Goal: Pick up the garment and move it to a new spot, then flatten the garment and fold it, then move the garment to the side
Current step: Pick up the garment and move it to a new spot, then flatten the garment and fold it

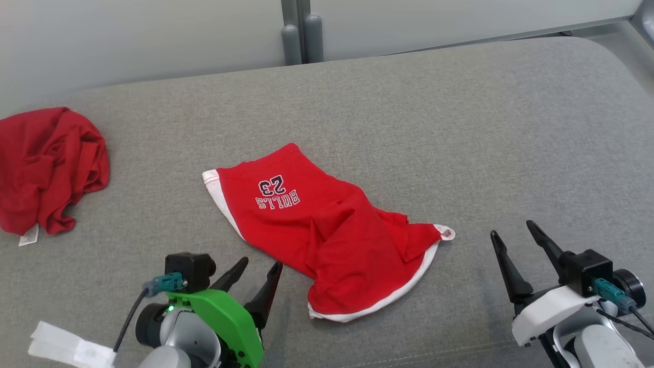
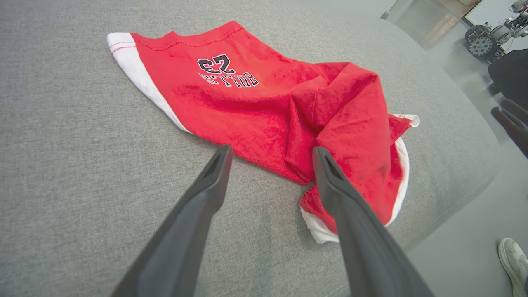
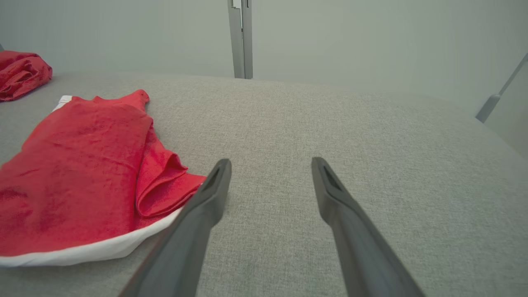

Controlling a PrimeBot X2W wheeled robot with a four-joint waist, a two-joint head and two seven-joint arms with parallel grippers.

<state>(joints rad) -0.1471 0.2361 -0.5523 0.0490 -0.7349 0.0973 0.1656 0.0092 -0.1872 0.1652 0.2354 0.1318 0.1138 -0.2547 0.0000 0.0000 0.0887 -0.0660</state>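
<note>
Head view, rumpled red garment (image 1: pixel 327 235), woven cushion (image 1: pixel 460 128)

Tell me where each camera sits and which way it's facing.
Head: up top, looking down at the red garment on the cushion; left tool and right tool show.
Left wrist: along its own fingers, onto the garment.
Right wrist: along its own fingers, across the cushion toward the wall.
All three share the garment.

1 garment (image 1: pixel 327 230), 1 crumpled cloth (image 1: pixel 48 168), 1 left claw (image 1: pixel 261 262), 1 right claw (image 1: pixel 512 229).
</note>
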